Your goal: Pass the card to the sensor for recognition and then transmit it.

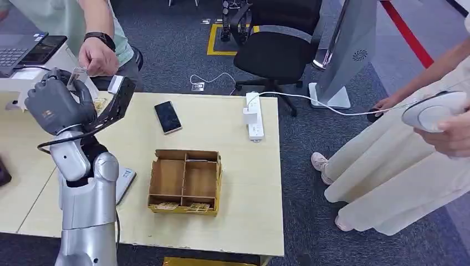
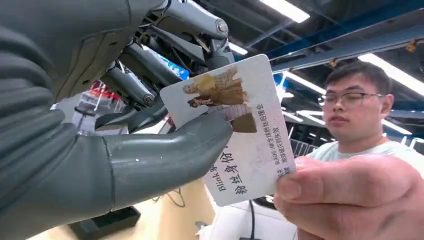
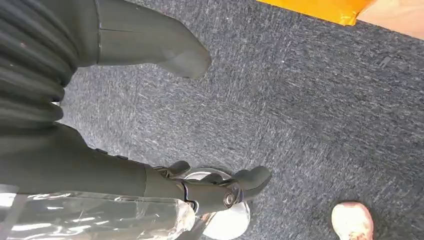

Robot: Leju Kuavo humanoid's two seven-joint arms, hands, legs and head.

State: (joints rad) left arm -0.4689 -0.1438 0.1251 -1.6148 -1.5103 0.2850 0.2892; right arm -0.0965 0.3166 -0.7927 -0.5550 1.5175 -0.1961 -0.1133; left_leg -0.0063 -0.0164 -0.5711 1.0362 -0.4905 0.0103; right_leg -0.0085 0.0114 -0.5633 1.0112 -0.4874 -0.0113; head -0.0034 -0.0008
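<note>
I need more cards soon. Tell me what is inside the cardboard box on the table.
The box holds cards lying in its narrow front compartments. The larger compartments behind them look empty. The near wall partly hides the cards, so their number cannot be told.

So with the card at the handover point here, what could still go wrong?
Both the left hand and the person's hand grip the card at once; if the robot's thumb does not let go, the card may bend or get tugged. If it releases too soon, the card could drop toward the table, since the person pinches only one corner. The right hand hangs over the carpet, too far away to help.
</note>
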